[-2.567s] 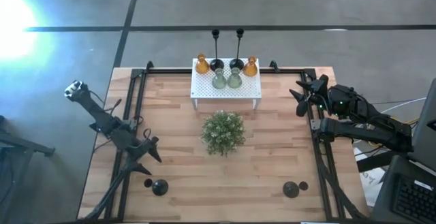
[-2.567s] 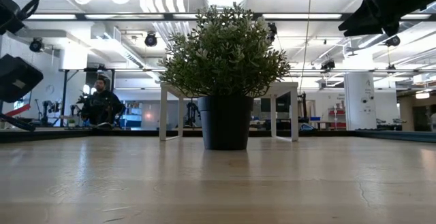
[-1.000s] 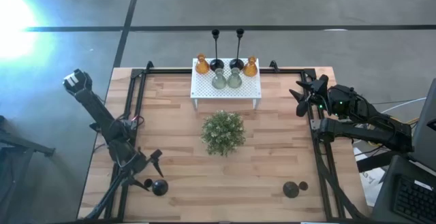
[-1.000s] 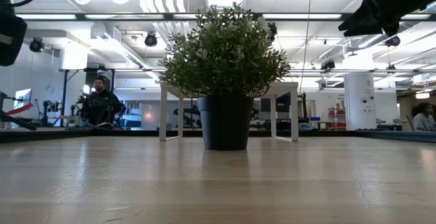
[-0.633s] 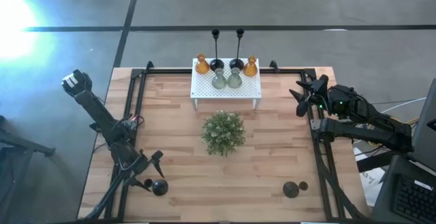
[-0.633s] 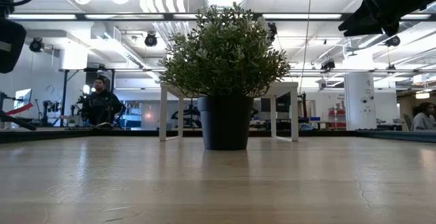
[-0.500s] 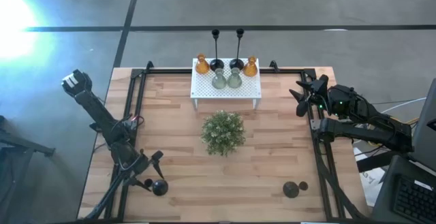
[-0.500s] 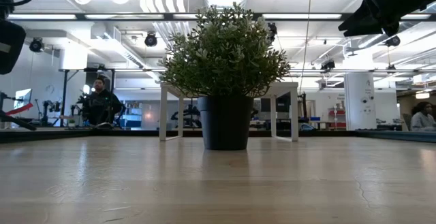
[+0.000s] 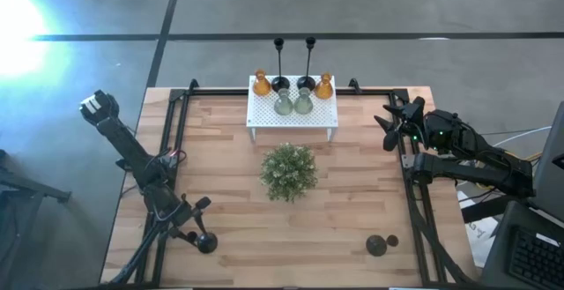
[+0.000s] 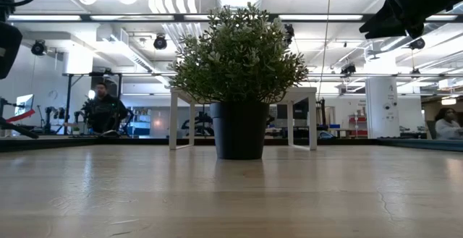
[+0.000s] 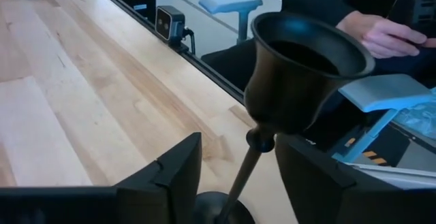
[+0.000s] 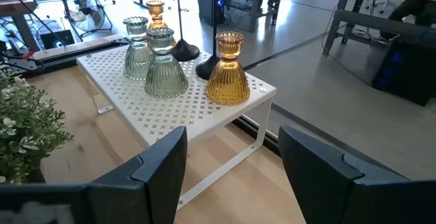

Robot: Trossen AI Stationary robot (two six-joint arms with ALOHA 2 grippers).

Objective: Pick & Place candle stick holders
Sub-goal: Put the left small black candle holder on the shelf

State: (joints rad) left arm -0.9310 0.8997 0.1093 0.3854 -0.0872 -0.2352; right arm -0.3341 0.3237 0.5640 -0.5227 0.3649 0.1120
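The low view is missing both near short black holders. The left gripper [image 9: 197, 224] is reaching down at the table's near left, its fingers standing open astride the thin stem of the short black holder [image 11: 286, 81], not yet clamping. The right gripper [image 9: 389, 122] is waiting open at the far right.

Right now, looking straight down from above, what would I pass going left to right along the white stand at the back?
Amber holder → tall black holder → second tall black holder → second amber holder, all on the white stand. The two pale green glass holders overlap the black ones' span.
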